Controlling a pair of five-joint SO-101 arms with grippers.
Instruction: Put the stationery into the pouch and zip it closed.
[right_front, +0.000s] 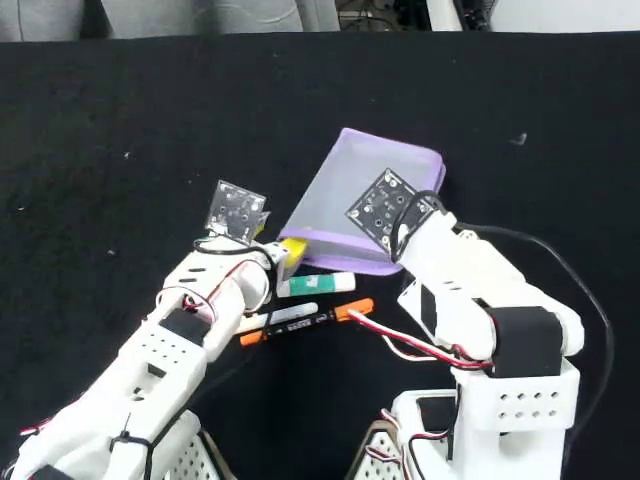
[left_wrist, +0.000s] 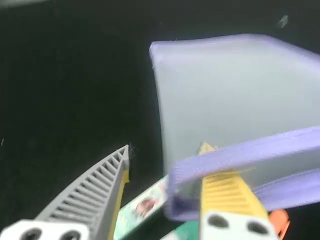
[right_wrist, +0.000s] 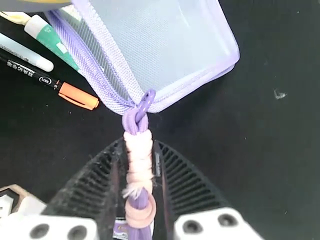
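Purple translucent pouch sits mid-table, and as far as I can see through the fabric nothing is in it yet: the stationery is all lying just outside its mouth. A green-and-white tube lies right against the pouch's zip edge. A white pen is just beyond that, and a black marker with an orange cap is the farthest from the pouch. Now the left end effector: it's open, with its yellow finger tucked under the purple zip band at one corner of the mouth. The grey ribbed finger is outside the pouch over bare table, and it looks to me like this end effector is propping the mouth open. Over at the far end of the zip, the right end effector is clamped on the beaded zip pull, and the cord runs straight from the slider at the pouch corner. So here's the score: the pouch is held at both ends, the zip appears open along the side nearest the stationery, and four items wait to be loaded before the zip can run closed. I'd call it early, with the set-up in place and the loading not yet begun.
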